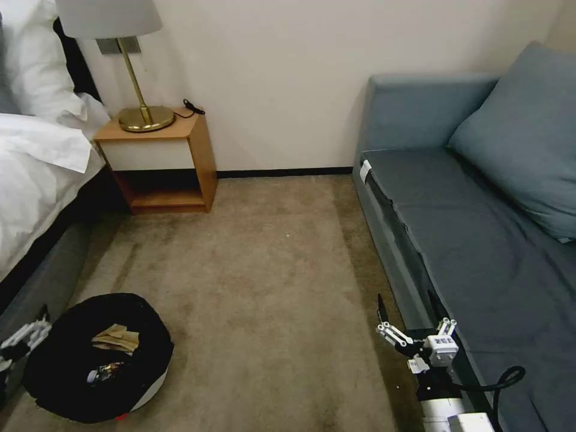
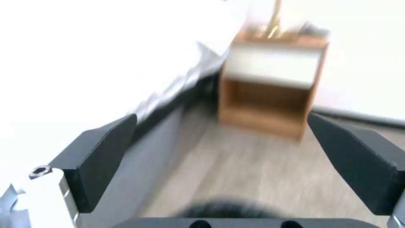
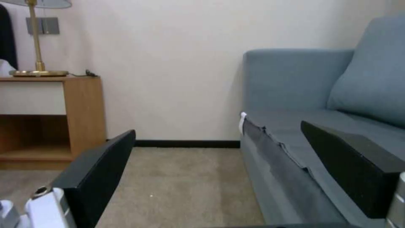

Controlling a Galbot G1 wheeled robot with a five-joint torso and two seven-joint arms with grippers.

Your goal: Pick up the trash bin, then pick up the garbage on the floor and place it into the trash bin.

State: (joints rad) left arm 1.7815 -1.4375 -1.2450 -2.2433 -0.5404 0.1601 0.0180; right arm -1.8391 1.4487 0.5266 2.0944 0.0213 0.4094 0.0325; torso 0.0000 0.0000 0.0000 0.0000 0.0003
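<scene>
In the head view the trash bin sits on the carpet at the lower left of the frame, black liner folded over its rim. Inside lie a crumpled tan paper bag and a bottle among dark folds. The left gripper shows at the far left edge, just beside the bin. The right gripper hangs at the lower right, in front of the blue sofa, fingers spread wide with nothing between them. A nightstand with a brass lamp stands at upper left beside the bed.

In the left wrist view the left gripper's black fingers are wide apart and empty, with the bin's dark liner blurred at the bottom edge.

In the right wrist view the right gripper's fingers stand wide, framing carpet and sofa
</scene>
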